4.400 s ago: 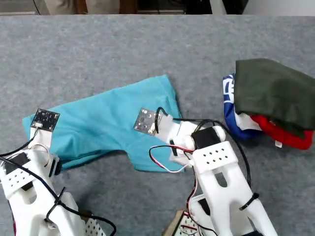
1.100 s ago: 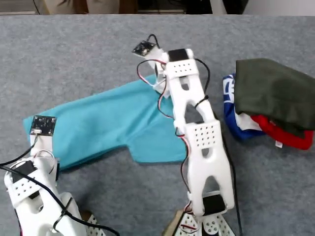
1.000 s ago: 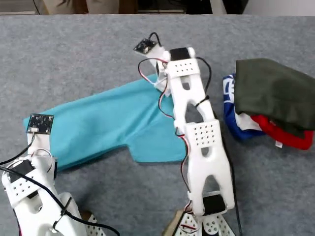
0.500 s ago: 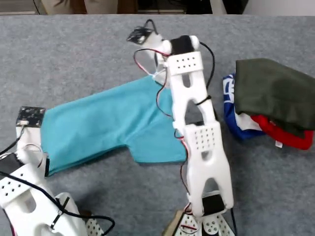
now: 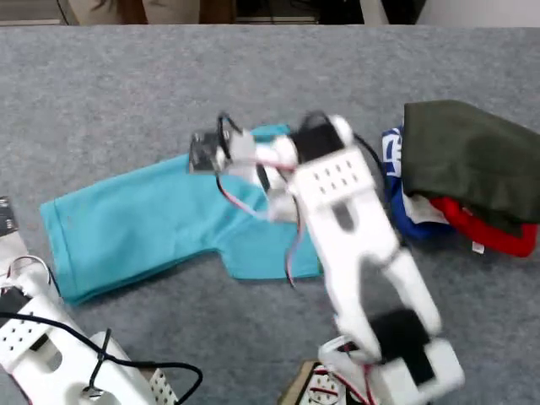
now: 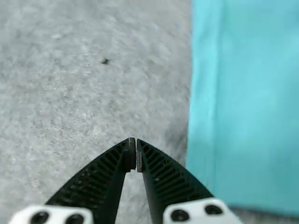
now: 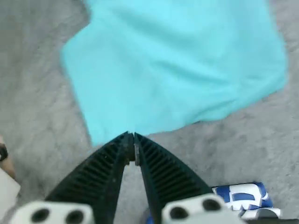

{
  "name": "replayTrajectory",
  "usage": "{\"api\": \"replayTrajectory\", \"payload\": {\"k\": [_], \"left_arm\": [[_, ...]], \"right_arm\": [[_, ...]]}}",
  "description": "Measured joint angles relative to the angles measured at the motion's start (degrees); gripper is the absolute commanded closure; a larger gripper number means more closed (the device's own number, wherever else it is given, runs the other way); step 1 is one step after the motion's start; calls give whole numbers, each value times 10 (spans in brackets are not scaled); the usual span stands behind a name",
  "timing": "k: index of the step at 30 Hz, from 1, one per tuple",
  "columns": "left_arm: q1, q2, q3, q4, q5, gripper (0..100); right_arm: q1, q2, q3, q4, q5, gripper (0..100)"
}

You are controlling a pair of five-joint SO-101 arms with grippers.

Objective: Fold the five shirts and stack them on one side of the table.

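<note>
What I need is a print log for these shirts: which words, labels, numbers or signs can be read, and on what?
Blue shirt: white print, partly hidden in the pile and too blurred to read.
White tag by the red shirt: too small to read.
Teal shirt and dark green shirt: no text visible.

Grey felt table; beyond far edge, brown wood piece, white wall.
</note>
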Motion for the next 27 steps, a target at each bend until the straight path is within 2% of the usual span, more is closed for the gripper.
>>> {"api": "replayTrajectory", "payload": {"k": [4, 10, 22, 27], "left_arm": [[17, 0, 44, -62, 80, 980], [26, 0, 61, -86, 97, 980], [29, 0, 66, -107, 100, 980], [29, 0, 66, -107, 100, 979]], "right_arm": [[-29, -115, 176, -57, 6, 846], [-84, -175, 348, -137, 6, 844], [-124, -174, 458, -260, -3, 843], [-124, -109, 460, -302, -4, 843]]}}
